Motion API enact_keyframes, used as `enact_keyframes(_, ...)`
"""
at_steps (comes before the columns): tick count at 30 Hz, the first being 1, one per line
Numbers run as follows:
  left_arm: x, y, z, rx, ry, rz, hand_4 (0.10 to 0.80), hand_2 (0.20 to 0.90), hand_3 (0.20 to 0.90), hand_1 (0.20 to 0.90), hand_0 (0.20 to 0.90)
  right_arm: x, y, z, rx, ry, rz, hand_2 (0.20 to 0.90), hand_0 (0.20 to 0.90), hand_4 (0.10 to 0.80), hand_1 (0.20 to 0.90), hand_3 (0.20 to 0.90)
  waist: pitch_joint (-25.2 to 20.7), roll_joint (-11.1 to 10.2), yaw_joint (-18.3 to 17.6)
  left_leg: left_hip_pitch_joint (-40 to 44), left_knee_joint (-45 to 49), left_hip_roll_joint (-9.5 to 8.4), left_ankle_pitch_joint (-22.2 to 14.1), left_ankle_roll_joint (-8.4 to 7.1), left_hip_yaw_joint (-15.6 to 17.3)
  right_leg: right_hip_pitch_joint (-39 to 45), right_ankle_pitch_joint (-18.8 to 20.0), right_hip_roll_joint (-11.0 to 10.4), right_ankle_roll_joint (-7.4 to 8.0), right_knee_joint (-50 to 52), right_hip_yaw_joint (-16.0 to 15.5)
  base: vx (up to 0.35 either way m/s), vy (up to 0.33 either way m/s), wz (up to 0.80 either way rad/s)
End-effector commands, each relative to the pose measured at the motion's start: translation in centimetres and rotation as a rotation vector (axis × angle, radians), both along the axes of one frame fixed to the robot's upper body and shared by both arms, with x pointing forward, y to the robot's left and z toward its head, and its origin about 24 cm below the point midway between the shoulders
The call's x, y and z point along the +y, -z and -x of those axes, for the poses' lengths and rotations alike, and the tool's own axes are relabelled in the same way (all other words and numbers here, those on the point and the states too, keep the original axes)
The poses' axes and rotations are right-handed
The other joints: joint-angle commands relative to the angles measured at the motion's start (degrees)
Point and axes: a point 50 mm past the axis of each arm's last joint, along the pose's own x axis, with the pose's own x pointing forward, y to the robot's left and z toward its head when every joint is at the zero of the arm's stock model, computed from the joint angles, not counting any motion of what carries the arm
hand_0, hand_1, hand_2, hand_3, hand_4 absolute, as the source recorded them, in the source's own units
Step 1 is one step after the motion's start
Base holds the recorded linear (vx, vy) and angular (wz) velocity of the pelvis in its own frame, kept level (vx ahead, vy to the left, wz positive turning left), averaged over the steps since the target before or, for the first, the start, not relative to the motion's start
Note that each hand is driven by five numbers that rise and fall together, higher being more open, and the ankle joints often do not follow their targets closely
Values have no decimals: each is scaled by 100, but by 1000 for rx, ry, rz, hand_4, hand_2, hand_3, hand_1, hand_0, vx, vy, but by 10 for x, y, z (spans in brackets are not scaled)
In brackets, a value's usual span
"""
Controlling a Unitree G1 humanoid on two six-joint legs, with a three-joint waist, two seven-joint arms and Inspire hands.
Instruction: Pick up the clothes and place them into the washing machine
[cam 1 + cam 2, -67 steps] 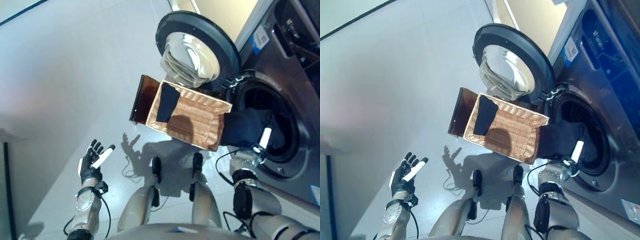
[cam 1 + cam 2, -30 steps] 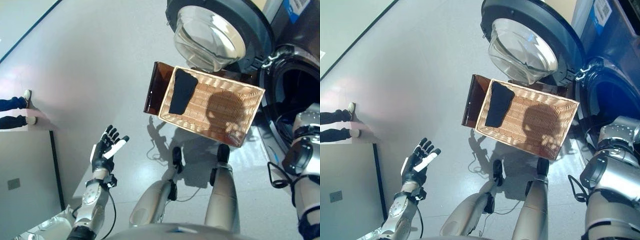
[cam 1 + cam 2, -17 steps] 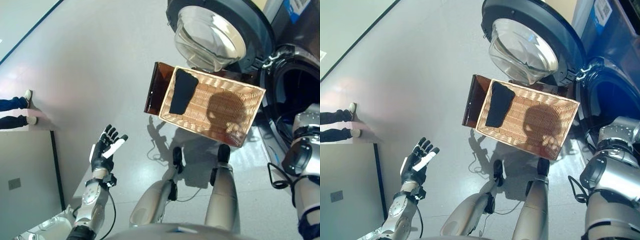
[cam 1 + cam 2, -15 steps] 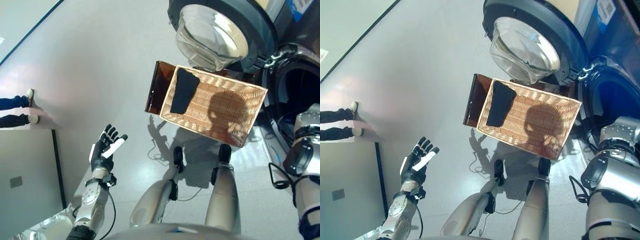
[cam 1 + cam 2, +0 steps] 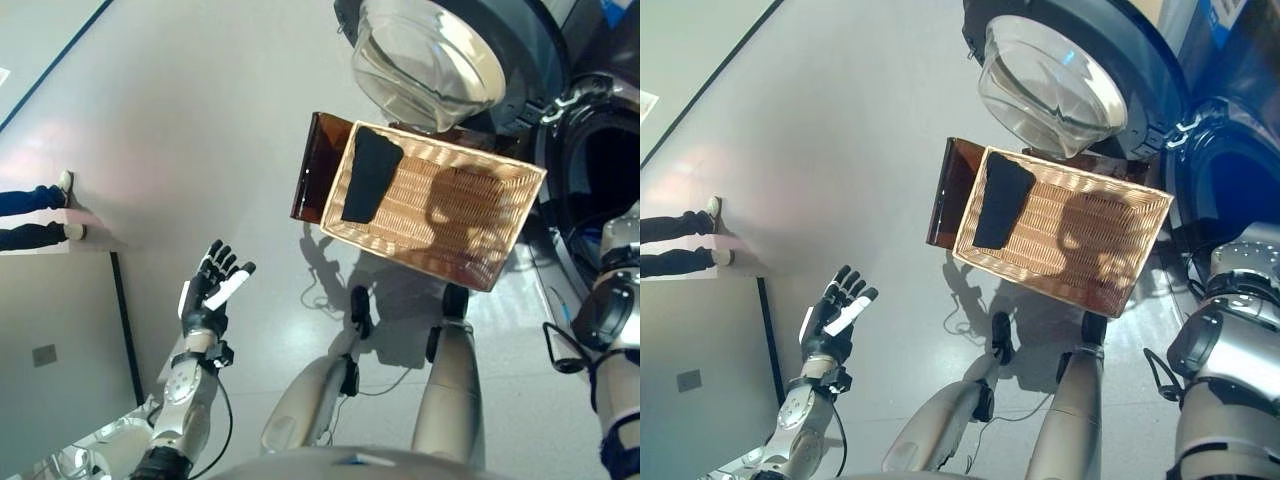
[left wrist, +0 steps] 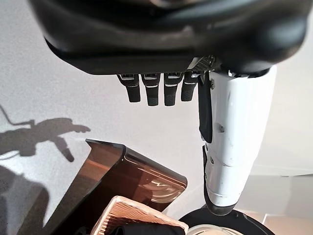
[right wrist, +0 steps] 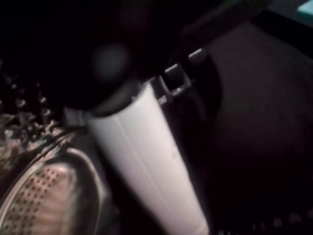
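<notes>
Fingers, left hand (image 5: 210,290): spread open, holding nothing, raised over the floor (image 5: 180,130).
Fingers, right hand (image 7: 146,161): inside the washing machine (image 5: 1230,150) drum (too dark to tell their state).
Clothes: 1 dark garment (image 5: 370,175) lying in the wicker basket (image 5: 480,270), beside the open door (image 5: 440,50).

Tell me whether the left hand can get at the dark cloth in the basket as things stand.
Probably yes. The left hand is open and holds nothing, out over bare floor. The dark cloth lies uncovered at the basket's near-left end, with nothing between them, though the arm would have to stretch.
</notes>
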Motion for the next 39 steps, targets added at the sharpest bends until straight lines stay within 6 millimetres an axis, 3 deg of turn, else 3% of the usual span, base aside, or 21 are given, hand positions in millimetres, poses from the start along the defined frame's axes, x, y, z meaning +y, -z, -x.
enact_keyframes(1,24,-13,2,-94,-114,-28,800,900,900,900,900,-7,-37,15,35,75,316,900,900,800,900,900,-433,-77,14,-49,-56,33,-111,-553,-9,723,230,132,94,-1042,-56,25,40,-9)
enact_keyframes(8,24,-9,2,-78,-112,-45,800,900,900,900,900,9,9,-1,461,-118,508,900,900,800,900,900,-398,-231,-19,153,-56,60,-117,-523,-6,923,237,143,84,-1019,-57,7,4,-4)
enact_keyframes(13,27,-9,2,-82,-109,-63,800,900,900,900,900,26,26,-9,800,-217,792,900,900,800,900,900,-369,-362,-80,251,-56,76,-109,-517,-33,1068,275,162,81,-1049,-87,0,0,0)
enact_keyframes(16,31,-11,1,-91,-119,-80,800,900,900,900,900,30,28,-9,894,-222,910,900,900,800,900,900,-379,-414,-89,293,-56,92,-107,-512,-49,1148,294,169,87,-1098,-126,0,0,0)
enact_keyframes(22,37,-15,2,-112,-134,-93,800,900,900,900,900,38,25,-10,921,-239,1033,900,900,800,900,900,-419,-487,-100,354,-56,106,-113,-492,-63,1226,305,183,89,-1134,-151,0,0,0)
enact_keyframes(29,36,-15,3,-118,-136,-90,800,900,900,900,900,53,43,-10,788,-341,987,900,900,800,900,900,-464,-553,-124,368,-56,160,-126,-471,-17,1242,359,232,83,-1231,-144,-7,-1,-6)
enact_keyframes(39,38,-5,8,-69,-171,-100,800,900,900,900,900,71,105,4,869,-421,846,900,900,800,900,900,-588,-687,-159,627,-56,200,-238,-418,7,1535,375,251,118,-1356,-142,13,3,-2)
